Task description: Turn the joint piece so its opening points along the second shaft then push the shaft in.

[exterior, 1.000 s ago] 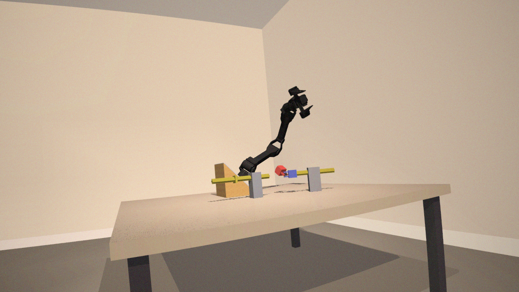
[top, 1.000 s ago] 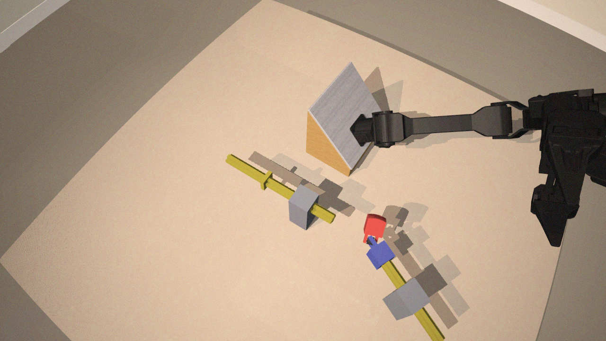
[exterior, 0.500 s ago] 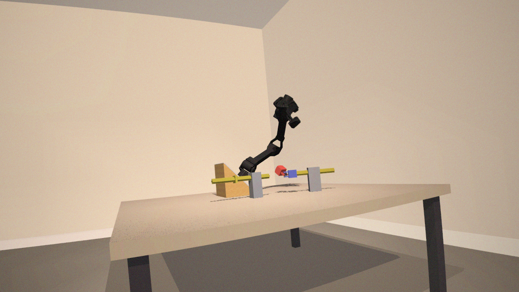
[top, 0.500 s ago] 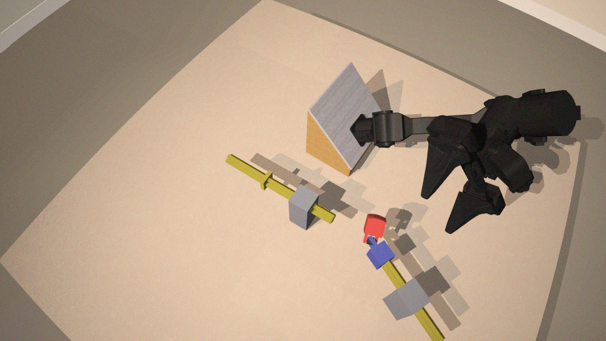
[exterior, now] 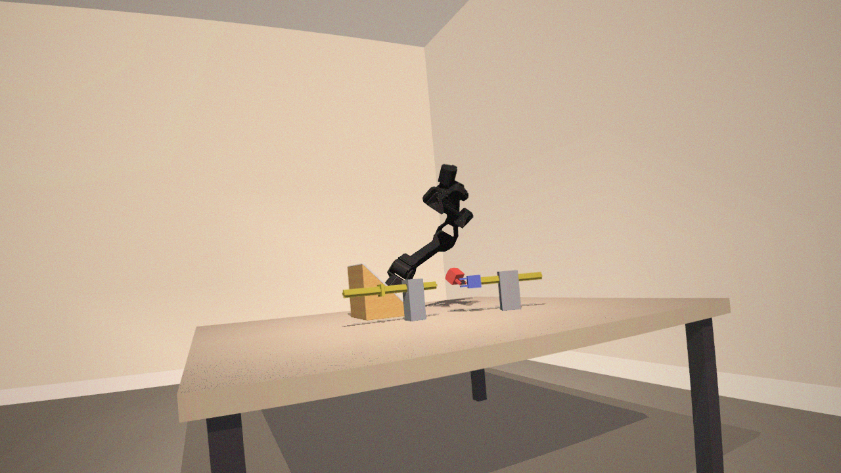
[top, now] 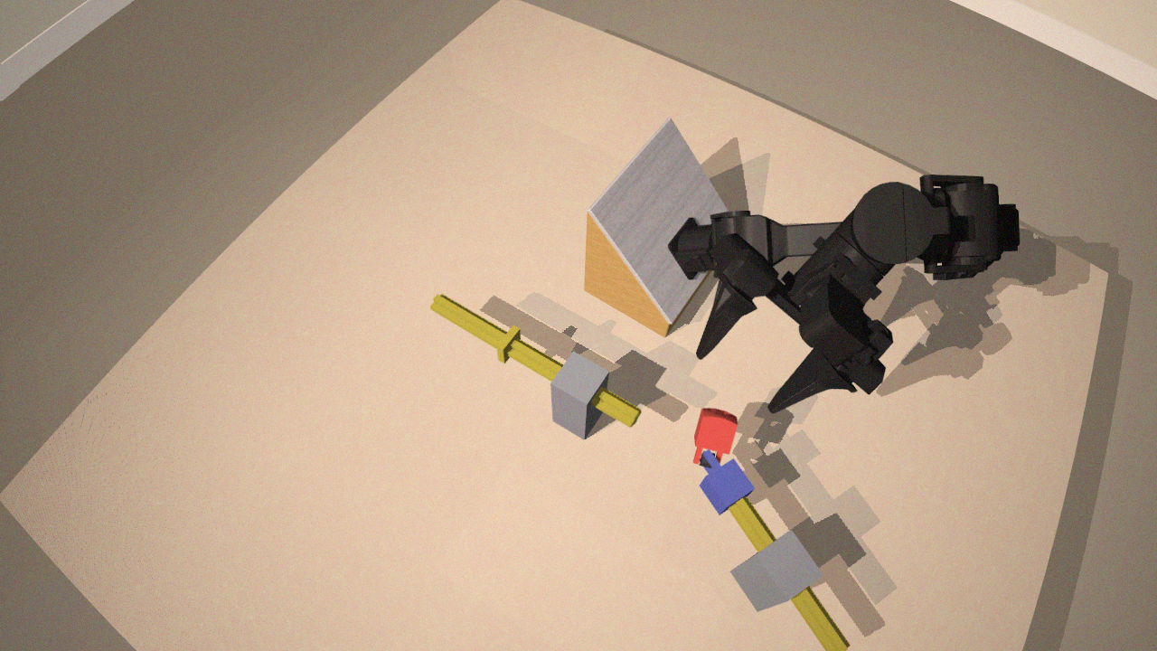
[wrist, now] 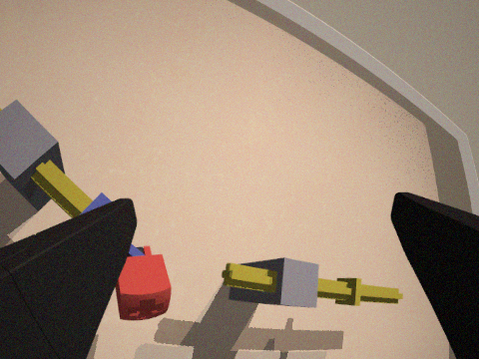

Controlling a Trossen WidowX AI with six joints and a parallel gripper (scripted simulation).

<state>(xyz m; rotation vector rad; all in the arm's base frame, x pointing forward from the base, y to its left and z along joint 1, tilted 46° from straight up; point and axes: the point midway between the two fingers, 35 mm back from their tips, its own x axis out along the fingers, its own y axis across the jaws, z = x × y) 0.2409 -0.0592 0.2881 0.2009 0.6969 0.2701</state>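
Observation:
The red joint piece [top: 717,432] [exterior: 454,276] [wrist: 145,277] hangs on hinges at a blue holder [top: 726,486] [exterior: 474,281] on the end of the fixed yellow shaft [top: 752,524] [exterior: 489,280] [wrist: 62,186]. Its opening is turned aside from the line of the second shaft. The fixed shaft's grey block [top: 775,571] [exterior: 510,290] stands behind it. The second yellow shaft [top: 469,319] [exterior: 364,292] [wrist: 329,288], with a collar, runs through its grey block [top: 579,392] [exterior: 414,299] [wrist: 300,282]; its near end is apart from the joint piece. My gripper [top: 734,383] [wrist: 265,209] is open and empty, high above the table.
A wooden wedge [top: 623,278] [exterior: 376,303] with a grey sloping face stands beside the arm's base, behind the second shaft. The tabletop [top: 283,388] [exterior: 294,359] carries both blocks. In the wrist view, the left finger partly covers the blue holder and the joint piece's edge.

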